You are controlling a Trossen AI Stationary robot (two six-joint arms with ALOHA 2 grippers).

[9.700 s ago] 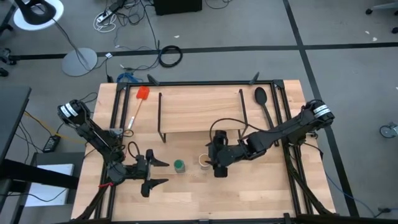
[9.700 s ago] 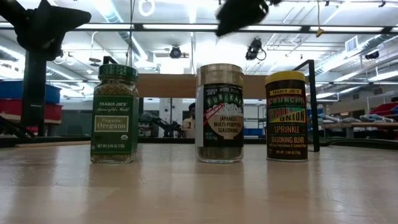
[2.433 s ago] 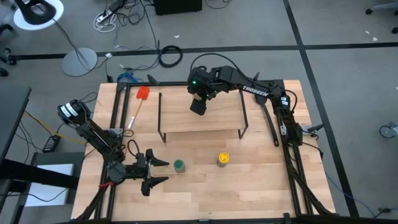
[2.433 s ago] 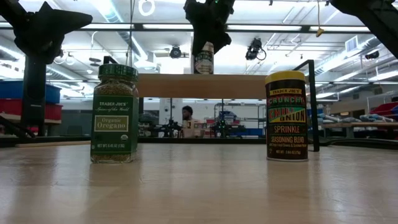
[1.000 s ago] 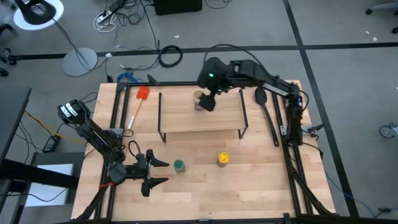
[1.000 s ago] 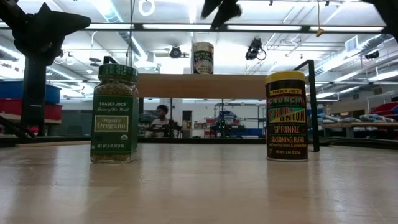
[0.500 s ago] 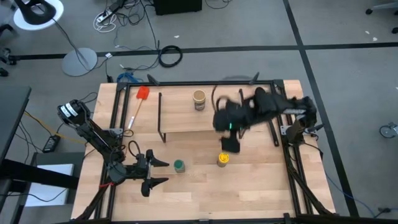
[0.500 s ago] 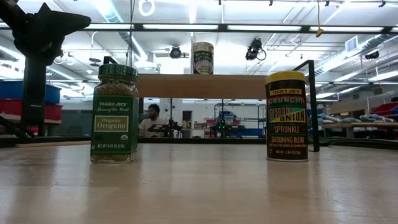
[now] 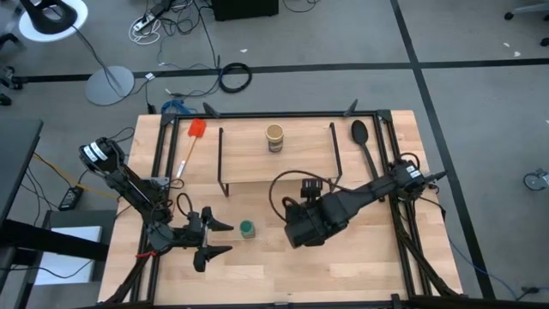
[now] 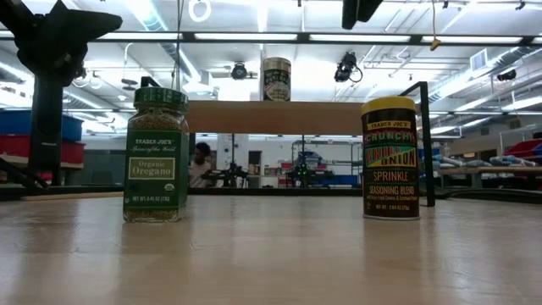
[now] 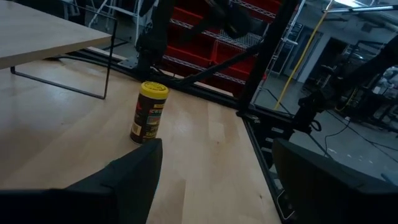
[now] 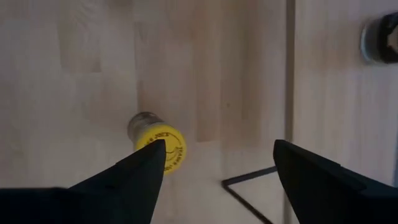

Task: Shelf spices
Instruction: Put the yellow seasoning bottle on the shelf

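The tan-lidded jar (image 9: 274,137) stands upright on its base on the light-wood shelf (image 9: 257,163), and the low view shows it (image 10: 276,79) on the board (image 10: 271,117). The green-lidded jar (image 9: 247,228) and the yellow-lidded jar (image 10: 390,158) stand on the table in front of the shelf. My right gripper (image 9: 298,232) hangs open above the yellow jar and hides it in the high view. Its wrist view looks down on the yellow lid (image 12: 163,148), near one finger. My left gripper (image 9: 225,238) waits open, left of the green jar.
A red-headed spatula (image 9: 196,136) lies left of the shelf and a black spoon (image 9: 361,136) lies right of it. Black frame rails (image 9: 396,163) run along the table's edges. A person (image 10: 201,161) shows far off in the room. Bare tabletop (image 9: 257,270) lies near the front edge.
My right gripper has left the tan-lidded jar standing on the shelf. It has swung toward the table's near edge, past the shelf's front, and now hangs over the yellow-lidded jar. The green-lidded and yellow-lidded jars have stayed where they were.
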